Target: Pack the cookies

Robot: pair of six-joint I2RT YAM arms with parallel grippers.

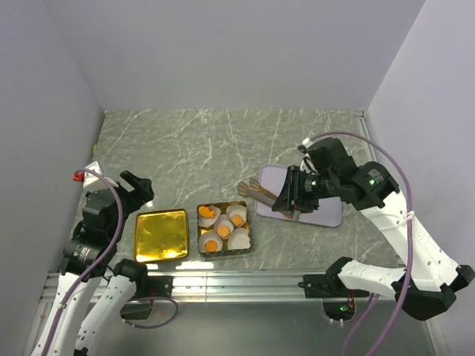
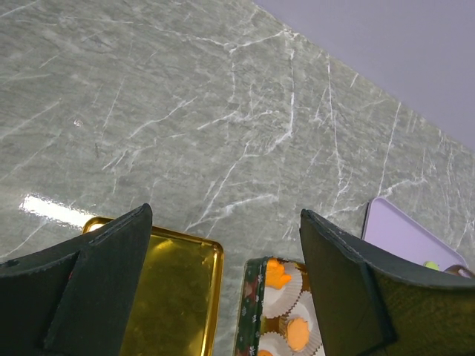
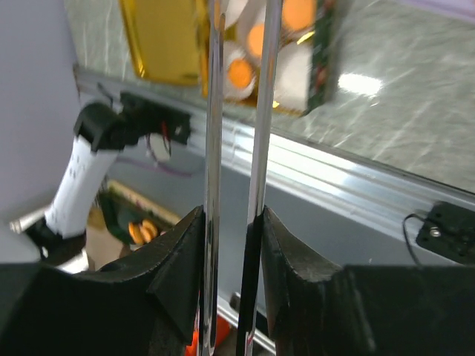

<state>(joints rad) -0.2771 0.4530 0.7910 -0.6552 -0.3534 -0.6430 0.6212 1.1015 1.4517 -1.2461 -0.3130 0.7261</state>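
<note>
From above, four small orange cookies [image 1: 211, 245] show, each in a white paper cup [image 1: 239, 239]. All sit inside the small rectangular patterned tin [image 1: 198, 230] near the near edge of the grey marbled counter [image 1: 223, 141]. The cups may hide more. The flat gold lid [image 1: 161, 234] lies just left of the tin, apart from it. My right gripper [image 1: 286, 204] hangs over the lavender rectangular tray [image 1: 326, 215] to the tin's right and hides much of it. It is clamped on slim metal tongs [image 1: 256, 191] whose tips point toward the tin's far right corner. The left gripper [image 1: 139, 185] sits by the lid's far left corner. I cannot judge its spread from here.

The left wrist view settles that: the fingers [image 2: 111, 274] stand wide apart, with nothing between them and nothing touched. The lid [image 2: 178, 289] and tin [image 2: 249, 311] are cut off at the bottom edge. Two cookies [image 2: 278, 273] are clear and a third is only a sliver. One tray corner [image 2: 401, 237] shows, partly behind a finger.

In the right wrist view both tong blades [image 2: 0, 0]
</note>
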